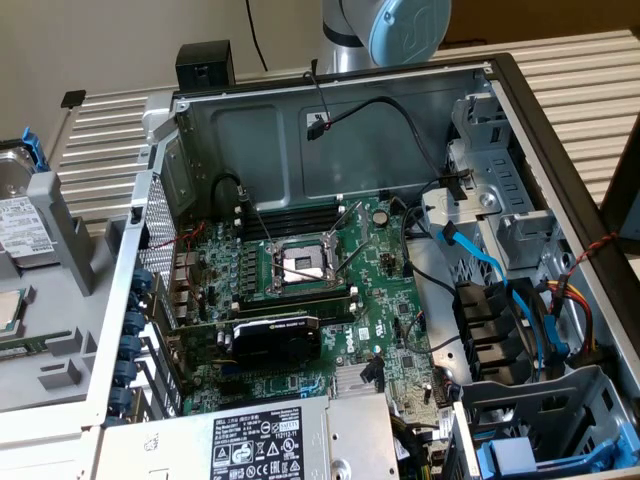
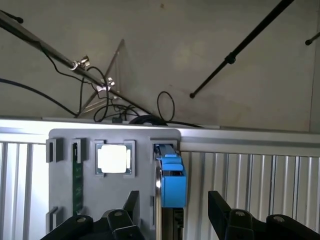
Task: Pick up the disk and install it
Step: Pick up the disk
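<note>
1. The disk (image 1: 18, 225) has not been picked up. It sits on edge in a slot of a grey holder (image 1: 55, 215) outside the computer case (image 1: 330, 130), at about nine o'clock in the exterior view.
2. In the wrist view, the gripper (image 2: 174, 196) hangs over that same slot. The disk's blue carrier frame (image 2: 173, 182) lies between the two black fingers (image 2: 132, 202).
3. The fingers are spread wide, one on each side of the carrier frame. Open space shows between each finger and the blue plastic, so they grip nothing.
4. Judged from this, the gripper is roughly over the disk but still high above it, with the descent still to make. The grasp itself has not been made.
5. A processor chip (image 2: 112, 159) lies in a neighbouring pocket of the holder, beside the disk and apart from the fingers. It looks untouched.
6. Only the arm (image 1: 385, 30) shows near the case, at about twelve o'clock in the exterior view, behind the case's far wall.
7. Inside the case, the drive cage (image 1: 560, 400) sits at about five o'clock and the power-supply box (image 1: 270, 440) at about six o'clock. The disk is well apart from both.
8. Whether the cage has a free slot cannot be told from this angle.
9. Overall the task is at an early stage, with the lift and the whole install left to do.
</note>
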